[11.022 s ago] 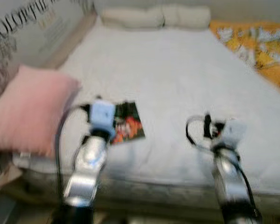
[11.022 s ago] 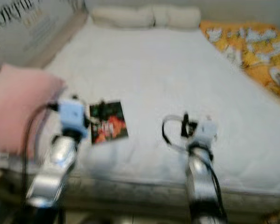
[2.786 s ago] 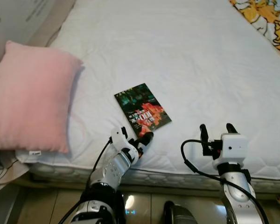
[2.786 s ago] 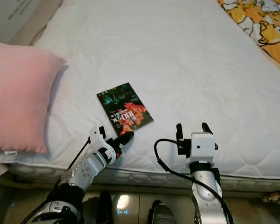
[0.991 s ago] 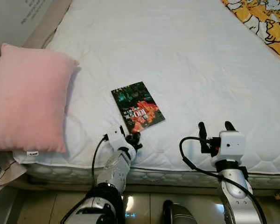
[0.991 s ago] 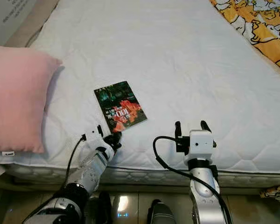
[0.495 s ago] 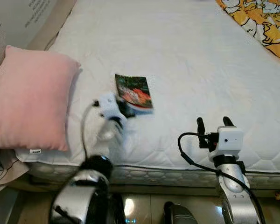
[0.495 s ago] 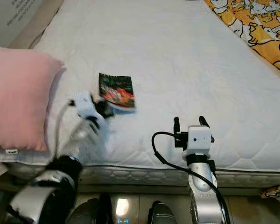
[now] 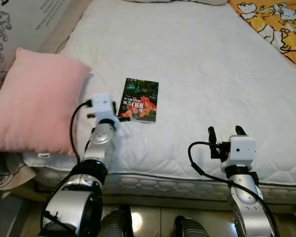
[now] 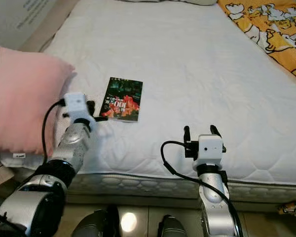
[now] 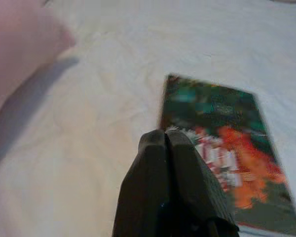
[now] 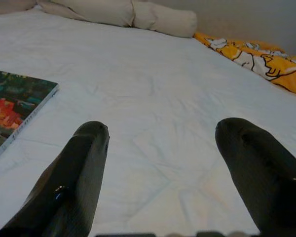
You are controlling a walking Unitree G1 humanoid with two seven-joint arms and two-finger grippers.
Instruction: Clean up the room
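A thin book (image 9: 140, 100) with a dark green and orange cover lies flat on the white mattress (image 9: 202, 64), near its front left. My left gripper (image 9: 121, 112) is shut, its tips at the book's left near edge; in the left wrist view the closed fingertips (image 11: 165, 136) overlap that edge of the book (image 11: 222, 148), with nothing between them. My right gripper (image 9: 224, 130) stands open over the mattress's front edge, to the right of the book and apart from it. The right wrist view has the book (image 12: 12, 108) off to one side of the open fingers (image 12: 84, 163).
A pink pillow (image 9: 34, 111) lies on the bed's front left corner, close to my left arm. An orange and yellow patterned blanket (image 9: 276, 24) covers the far right. Cream pillows (image 12: 118, 12) sit at the head of the bed. A printed board (image 9: 39, 15) leans at the left.
The book has turned on the mattress, from slanting down to the right to nearly straight. My left arm has swung down and across, onto the bed beside it. The right arm has moved level.
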